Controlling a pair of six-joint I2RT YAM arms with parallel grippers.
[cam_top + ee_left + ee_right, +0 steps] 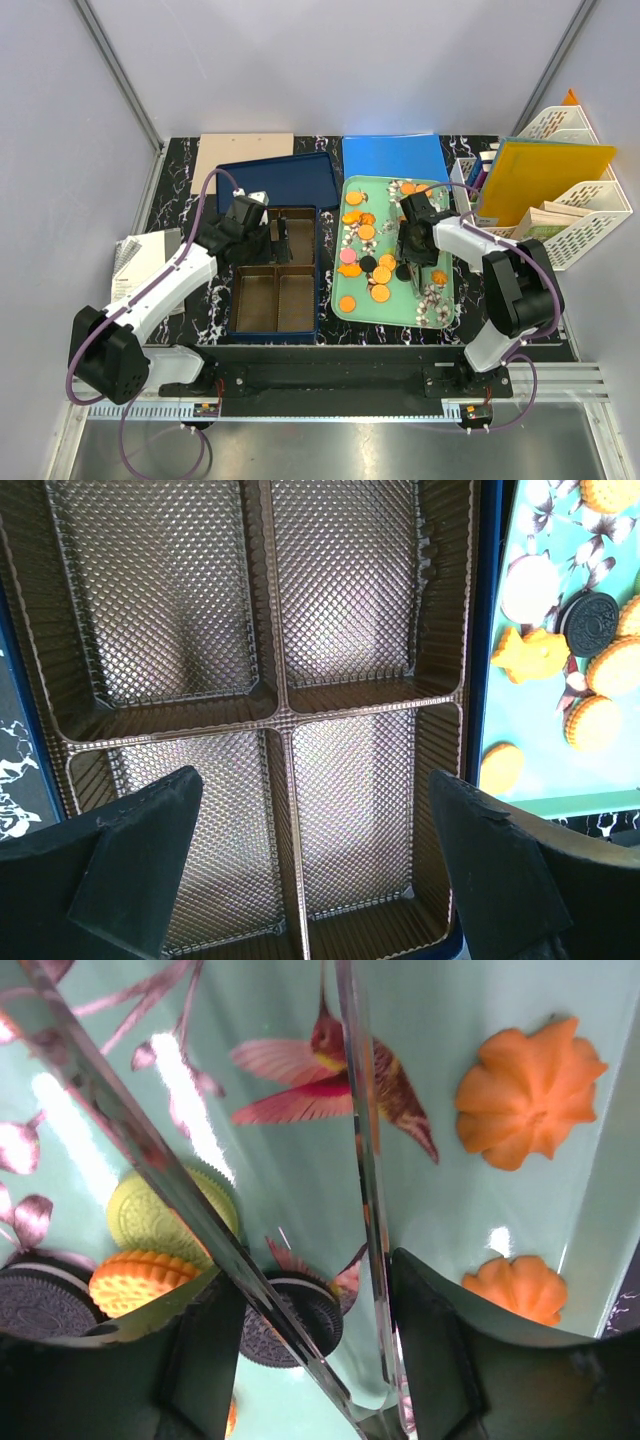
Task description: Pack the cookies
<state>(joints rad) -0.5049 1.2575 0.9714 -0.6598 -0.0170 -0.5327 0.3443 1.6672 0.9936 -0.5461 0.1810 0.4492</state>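
Two containers sit side by side on the black marble table [180, 160]: a blue box [228, 290] lined with a brown four-compartment insert [262, 300], and a mint-green tray [395, 308] bearing the cookies [380, 275], mostly orange. The left gripper [320, 810] hovers over the insert, jaws spread wide, holding nothing. The right gripper [411, 264] hangs low over the tray, jaws part-way apart around a pair of clear tongs, with a black cookie [300, 1325] beneath.
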